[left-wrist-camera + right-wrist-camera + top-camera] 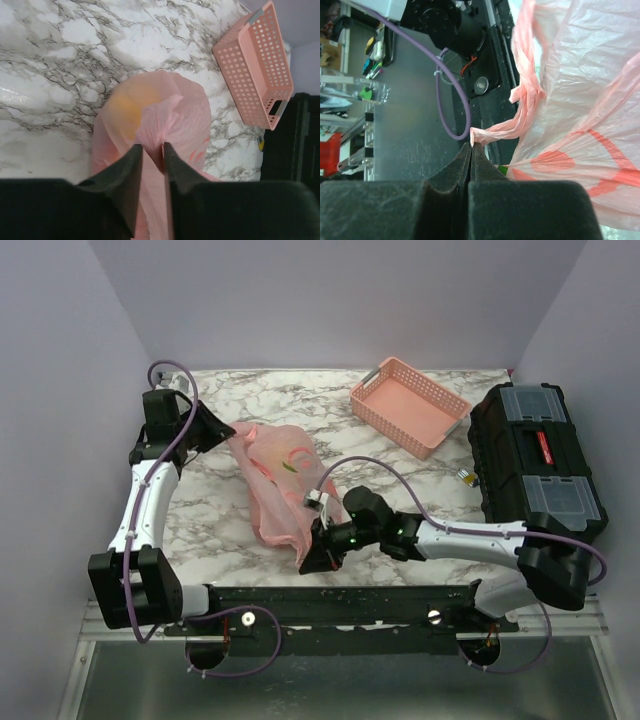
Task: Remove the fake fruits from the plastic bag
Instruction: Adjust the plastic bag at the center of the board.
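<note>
Pink plastic bag [272, 485] lies left of centre on the marble table [420, 490], fake fruits [122, 107] inside it, showing as a yellow-orange blur through the film. Left gripper [152, 150], at the bag's 11 o'clock end, has its jaws slightly parted around a bunched fold. Right gripper [471, 145], at 5 o'clock, has its jaws pressed together on a twisted handle strand. Pink lattice basket [410, 405] sits at 1 o'clock and a black toolbox [535, 460] at 3 o'clock.
</note>
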Controlling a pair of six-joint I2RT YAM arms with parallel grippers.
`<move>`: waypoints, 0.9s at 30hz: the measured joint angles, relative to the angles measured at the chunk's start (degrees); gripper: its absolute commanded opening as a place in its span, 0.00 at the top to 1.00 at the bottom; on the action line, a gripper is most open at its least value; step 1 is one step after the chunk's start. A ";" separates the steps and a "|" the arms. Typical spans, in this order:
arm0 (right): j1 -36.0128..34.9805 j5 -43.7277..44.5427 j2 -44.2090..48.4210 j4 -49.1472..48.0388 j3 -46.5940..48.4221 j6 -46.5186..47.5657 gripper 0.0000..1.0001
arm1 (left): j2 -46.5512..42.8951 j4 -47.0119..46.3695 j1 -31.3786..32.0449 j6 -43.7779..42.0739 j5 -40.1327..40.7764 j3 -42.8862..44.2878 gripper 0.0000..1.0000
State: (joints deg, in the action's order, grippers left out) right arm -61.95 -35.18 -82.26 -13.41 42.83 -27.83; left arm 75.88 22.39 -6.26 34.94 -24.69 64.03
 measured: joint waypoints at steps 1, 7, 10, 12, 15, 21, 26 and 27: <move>0.00 0.55 0.09 0.00 0.02 0.09 0.99 | -0.15 -0.37 0.02 -0.04 -0.44 -0.20 0.58; -0.04 4.70 1.55 1.38 1.22 1.53 0.99 | -6.88 -1.66 0.44 -0.17 -0.61 -5.29 0.30; -0.13 6.05 2.08 1.55 1.68 2.40 0.99 | -14.23 -1.42 0.55 -0.15 -0.63 -9.42 0.25; -0.13 6.51 2.08 1.53 1.92 2.82 0.99 | -19.67 -0.94 1.01 -0.44 -0.59 -11.58 0.21; -0.13 6.91 2.08 1.53 1.92 3.43 0.99 | -25.68 -0.33 2.86 -0.96 -0.44 -12.70 0.15; -0.15 7.21 2.23 1.51 1.92 3.96 0.99 | -34.36 0.44 11.76 -2.64 3.78 -14.49 0.03; -0.15 7.45 3.48 1.38 1.84 3.96 0.99 | -37.57 0.59 21.20 -4.66 12.39 -15.76 0.12; -0.20 7.48 3.72 1.25 1.79 3.96 0.99 | -37.35 0.72 22.27 -4.92 13.79 -15.50 0.16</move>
State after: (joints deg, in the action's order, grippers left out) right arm -62.15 -27.70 -78.54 -12.16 44.62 -23.88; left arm 38.52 23.11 16.01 30.02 -10.90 48.53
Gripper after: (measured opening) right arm 0.010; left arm 0.968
